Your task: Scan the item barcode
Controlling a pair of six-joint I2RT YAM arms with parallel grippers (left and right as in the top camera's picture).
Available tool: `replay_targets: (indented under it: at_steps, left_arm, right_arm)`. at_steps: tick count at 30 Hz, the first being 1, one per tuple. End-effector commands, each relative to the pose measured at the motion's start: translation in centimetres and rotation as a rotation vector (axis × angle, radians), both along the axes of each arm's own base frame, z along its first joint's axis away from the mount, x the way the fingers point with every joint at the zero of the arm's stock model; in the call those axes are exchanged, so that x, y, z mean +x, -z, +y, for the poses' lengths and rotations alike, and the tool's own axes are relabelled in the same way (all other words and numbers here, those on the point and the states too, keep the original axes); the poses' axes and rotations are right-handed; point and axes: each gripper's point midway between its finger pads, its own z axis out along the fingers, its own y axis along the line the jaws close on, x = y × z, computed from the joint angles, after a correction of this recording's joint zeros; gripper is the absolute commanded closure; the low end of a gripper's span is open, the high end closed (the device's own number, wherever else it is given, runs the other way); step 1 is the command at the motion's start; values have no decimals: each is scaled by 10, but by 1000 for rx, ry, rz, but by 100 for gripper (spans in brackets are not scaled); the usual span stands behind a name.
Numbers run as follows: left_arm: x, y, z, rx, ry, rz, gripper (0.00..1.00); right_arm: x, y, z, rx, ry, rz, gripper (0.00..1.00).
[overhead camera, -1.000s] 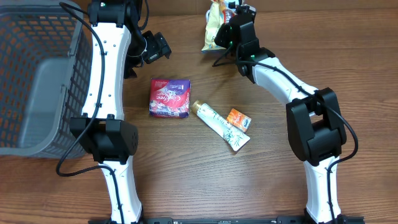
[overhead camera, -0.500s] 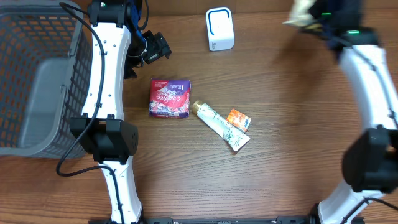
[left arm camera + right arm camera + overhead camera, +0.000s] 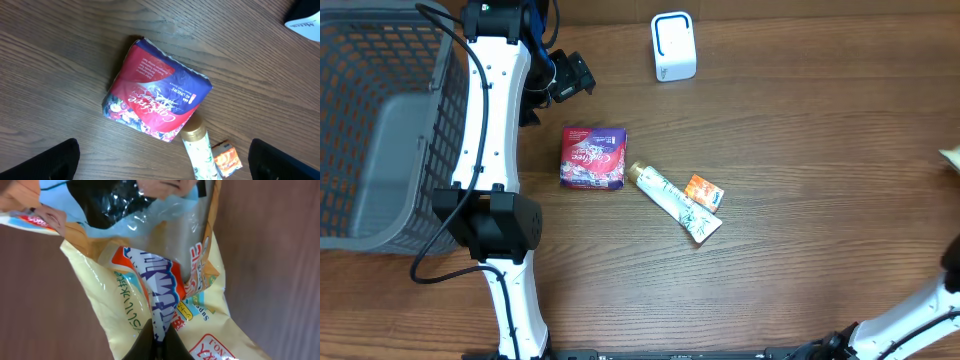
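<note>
Right up close, the right gripper (image 3: 159, 339) has its two dark fingers (image 3: 142, 350) squeezed tight on a fold of a yellow crinkly snack bag (image 3: 165, 295) with red and blue writing on it. From above, only a tiny corner of the bag (image 3: 952, 157) peeks in at the right edge of the brown wooden table (image 3: 800, 260), well apart from everything else. Nearer the middle lies a white tube with green leaves and a gold cap (image 3: 675, 203), and a small orange box (image 3: 703, 192) sits just beside it. The tube's cap is right next to a soft red and purple packet (image 3: 592, 158). A bit farther back, the left gripper (image 3: 567, 79) hangs over the table with its fingers wide apart, holding nothing. A big grey mesh basket (image 3: 380, 130) sits off to the left. Farthest away stands a white scanner box with a blue ring (image 3: 673, 46).
</note>
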Motion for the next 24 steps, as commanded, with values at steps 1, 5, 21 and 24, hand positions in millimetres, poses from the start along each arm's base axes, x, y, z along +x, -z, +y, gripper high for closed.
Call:
replay_targets:
  at_steps: [1, 5, 21, 24]
  left_arm:
    - [0, 3, -1, 3, 15, 9, 0]
    - [0, 3, -1, 3, 15, 9, 0]
    - [0, 3, -1, 3, 15, 9, 0]
    - [0, 3, -1, 3, 15, 9, 0]
  right_arm:
    - [-30, 18, -39, -8, 96, 18, 96]
    - [-39, 22, -62, -21, 132, -20, 66]
    - [84, -122, 91, 444, -603, -776, 33]
    - [101, -141, 176, 549, -929, -853, 32]
